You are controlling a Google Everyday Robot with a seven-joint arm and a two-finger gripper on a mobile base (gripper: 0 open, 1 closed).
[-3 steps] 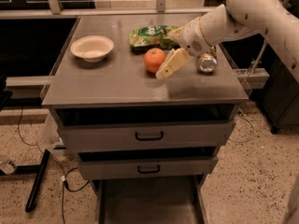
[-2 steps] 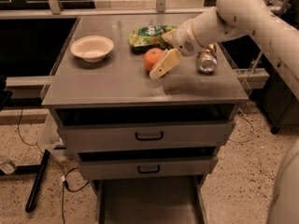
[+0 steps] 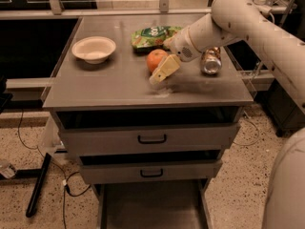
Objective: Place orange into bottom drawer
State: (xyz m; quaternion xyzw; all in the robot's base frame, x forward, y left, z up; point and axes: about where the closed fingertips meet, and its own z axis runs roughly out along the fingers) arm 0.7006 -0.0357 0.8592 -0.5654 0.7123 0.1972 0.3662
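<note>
The orange (image 3: 155, 58) sits on the gray cabinet top (image 3: 109, 87), right of centre and well back from the front edge, so the task is at its start: nothing is lifted and nothing is in the drawer yet. The gripper (image 3: 161, 62) is down at the fruit, reaching in from the right. Its fingers (image 3: 164, 69) look spread, with the pale near one lying across the orange's front-right side and the other seemingly behind it, so I judge it is straddling the fruit and not clamped. Still to do are the closing, the lift, the carry forward past the edge and down, and the release. Just behind the orange lies a green snack bag (image 3: 155, 35), and a crushed can (image 3: 211, 61) lies near on the right, under the arm (image 3: 238, 18); a white bowl (image 3: 94, 49) stands well apart to the left. Toward the front edge the top is bare. Below, the upper two drawer fronts (image 3: 152, 138) stand nearly closed, and the bottom drawer (image 3: 152, 209) is pulled out beneath them, its flat floor showing between thin side walls.
</note>
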